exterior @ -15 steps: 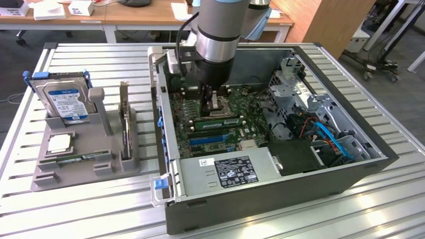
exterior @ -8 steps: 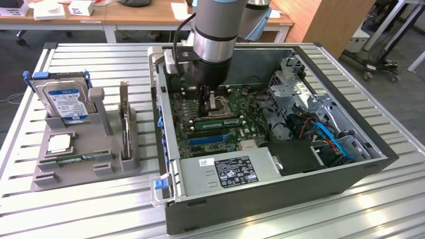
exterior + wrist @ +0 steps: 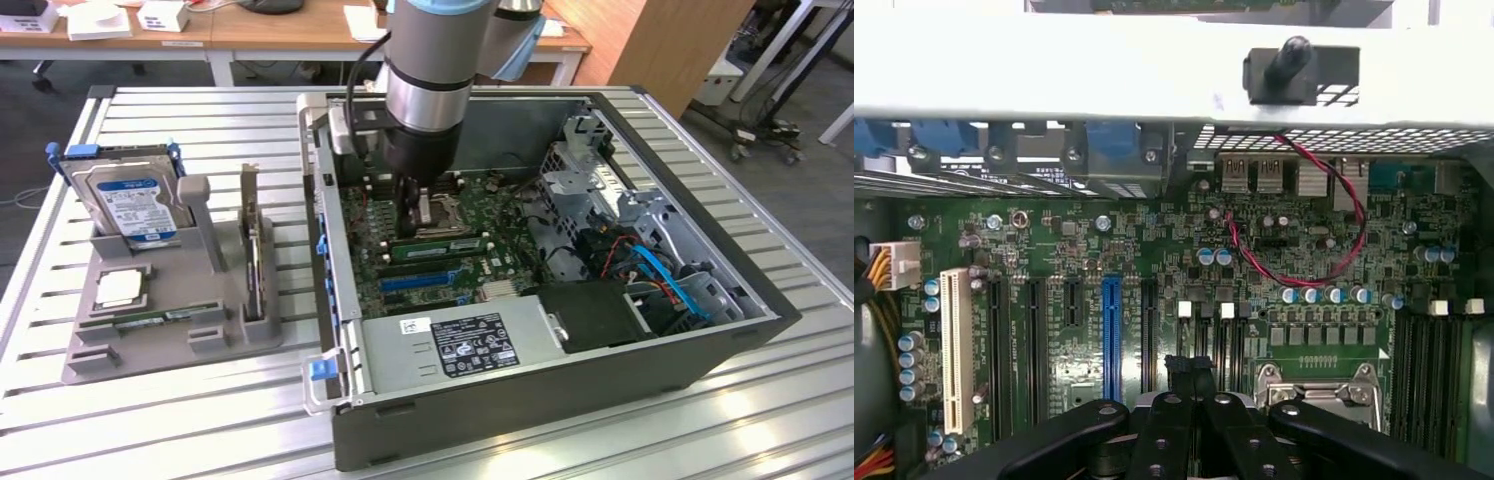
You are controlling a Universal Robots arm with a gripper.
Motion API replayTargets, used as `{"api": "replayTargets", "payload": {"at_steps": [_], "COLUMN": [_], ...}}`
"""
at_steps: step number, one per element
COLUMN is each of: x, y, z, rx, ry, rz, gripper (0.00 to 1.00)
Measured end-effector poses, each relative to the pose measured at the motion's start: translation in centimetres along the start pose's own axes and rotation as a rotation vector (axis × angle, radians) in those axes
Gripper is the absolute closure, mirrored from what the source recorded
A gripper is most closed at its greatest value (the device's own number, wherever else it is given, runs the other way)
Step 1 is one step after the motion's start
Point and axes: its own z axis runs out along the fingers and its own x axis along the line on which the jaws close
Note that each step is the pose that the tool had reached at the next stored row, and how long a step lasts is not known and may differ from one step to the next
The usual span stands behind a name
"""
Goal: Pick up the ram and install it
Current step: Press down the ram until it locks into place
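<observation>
Open desktop computer case on a slatted metal table, with a robot arm reaching down into it. The gripper hangs just above the motherboard, beside the CPU socket, its black fingers pressed together and holding nothing.

The ram appears to be the thin green stick seated in a motherboard slot near the socket and close to the gripper. By that reading, the pick-up is already done. A second green stick lies low in a grey holder on the exterior view's left, outside the case and well apart from the gripper.

Any grasp on so thin a board would call for parted fingers, lined up along its length.

The holder also carries a hard drive standing upright, a dark expansion card on edge and a pale square part. The case holds the motherboard, a silver power supply and blue cables – all inside its walls
</observation>
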Motion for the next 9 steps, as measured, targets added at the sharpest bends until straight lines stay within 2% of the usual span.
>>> {"api": "replayTargets", "payload": {"at_steps": [5,9], "x": [0.02,0.02], "y": [0.03,0.03], "z": [0.67,0.77], "rx": [0.0001,-0.0001], "ry": [0.0,0.0002], "rz": [0.0,0.0], "gripper": [0.91,0.91]}}
